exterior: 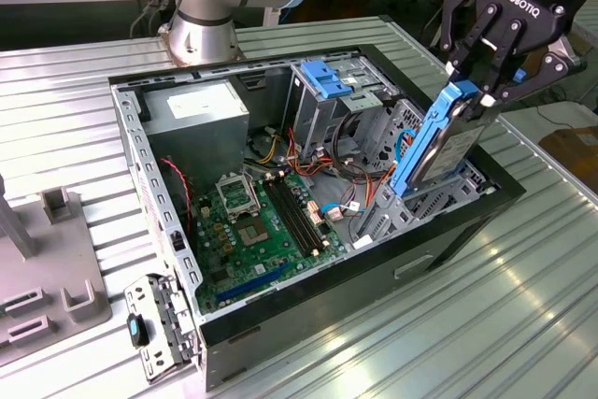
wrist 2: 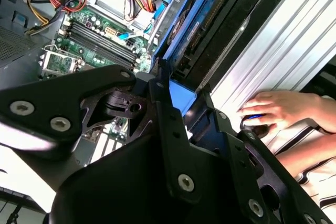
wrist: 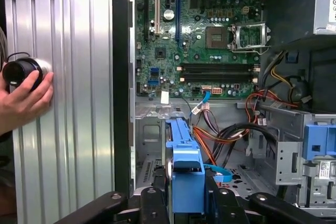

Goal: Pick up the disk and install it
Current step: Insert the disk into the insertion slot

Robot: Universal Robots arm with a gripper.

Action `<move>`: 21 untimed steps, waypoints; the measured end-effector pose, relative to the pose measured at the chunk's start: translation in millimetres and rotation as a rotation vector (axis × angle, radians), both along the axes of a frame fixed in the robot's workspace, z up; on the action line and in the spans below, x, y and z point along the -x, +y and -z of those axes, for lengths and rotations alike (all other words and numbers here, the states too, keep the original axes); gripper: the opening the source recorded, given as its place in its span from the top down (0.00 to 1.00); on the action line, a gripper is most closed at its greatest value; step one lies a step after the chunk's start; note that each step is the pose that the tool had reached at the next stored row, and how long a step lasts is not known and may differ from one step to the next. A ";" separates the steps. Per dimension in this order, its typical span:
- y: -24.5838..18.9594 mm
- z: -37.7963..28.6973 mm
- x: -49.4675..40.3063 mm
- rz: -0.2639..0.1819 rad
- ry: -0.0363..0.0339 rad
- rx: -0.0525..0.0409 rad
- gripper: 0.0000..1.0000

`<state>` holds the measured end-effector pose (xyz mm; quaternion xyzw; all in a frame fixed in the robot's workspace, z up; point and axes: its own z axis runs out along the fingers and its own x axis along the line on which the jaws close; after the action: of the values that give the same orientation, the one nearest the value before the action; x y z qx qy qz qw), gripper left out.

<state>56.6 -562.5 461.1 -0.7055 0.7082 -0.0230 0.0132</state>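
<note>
**Count of things in view**

One open black computer case [exterior: 439,248] lies on the ribbed metal table [exterior: 523,324]. Inside it sits one green motherboard [exterior: 266,221] and, at its 11 o'clock, one grey power supply box [exterior: 198,111]. One blue-framed grey disk [exterior: 439,142] hangs in one black gripper [exterior: 492,91]. One person's hand [wrist: 23,100] rests on the table.

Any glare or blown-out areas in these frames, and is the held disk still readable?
Exterior view: bright sheen on the ribbed table, yet the disk in the gripper reads clearly. Second wrist view: table ribs washed out. First wrist view: evenly lit, motherboard crisp.
</note>
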 end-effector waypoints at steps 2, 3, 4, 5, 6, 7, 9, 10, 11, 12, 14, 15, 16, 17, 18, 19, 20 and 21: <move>0.0 3.9 -0.1 0.015 -0.0002 -0.0002 0.64; 0.0 5.6 0.0 0.023 0.0000 -0.0005 0.64; 0.0 6.3 -0.8 0.023 -0.0029 -0.0008 0.64; -0.1 6.4 -0.7 0.023 -0.0034 -0.0009 0.64; 0.0 6.5 -0.7 0.023 -0.0034 -0.0009 0.64; 0.0 6.2 -0.7 0.023 -0.0034 -0.0010 0.64; -0.2 2.7 -0.6 0.023 -0.0035 -0.0031 0.64; -0.3 -0.1 -0.6 0.023 -0.0036 -0.0031 0.64; -0.1 -5.0 -0.7 0.023 -0.0034 -0.0009 0.64; -0.1 -6.9 -0.7 0.023 -0.0036 -0.0014 0.64; -0.1 -9.1 -0.7 0.023 -0.0036 -0.0013 0.64; 0.0 -9.3 -0.8 0.023 -0.0036 -0.0012 0.64; -0.1 -9.4 -0.7 0.023 -0.0037 -0.0010 0.64; 0.0 -13.9 -0.8 0.023 -0.0036 -0.0006 0.64; 0.0 -17.3 -0.7 0.023 -0.0037 -0.0010 0.64; -0.1 -21.4 -0.7 0.023 -0.0038 -0.0011 0.64; 0.0 -23.4 0.0 0.023 -0.0131 -0.0009 0.64; 0.0 -23.3 1.1 0.023 -0.0429 -0.0019 0.64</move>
<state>55.6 -562.6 484.4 -0.6967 0.7158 -0.0376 0.0289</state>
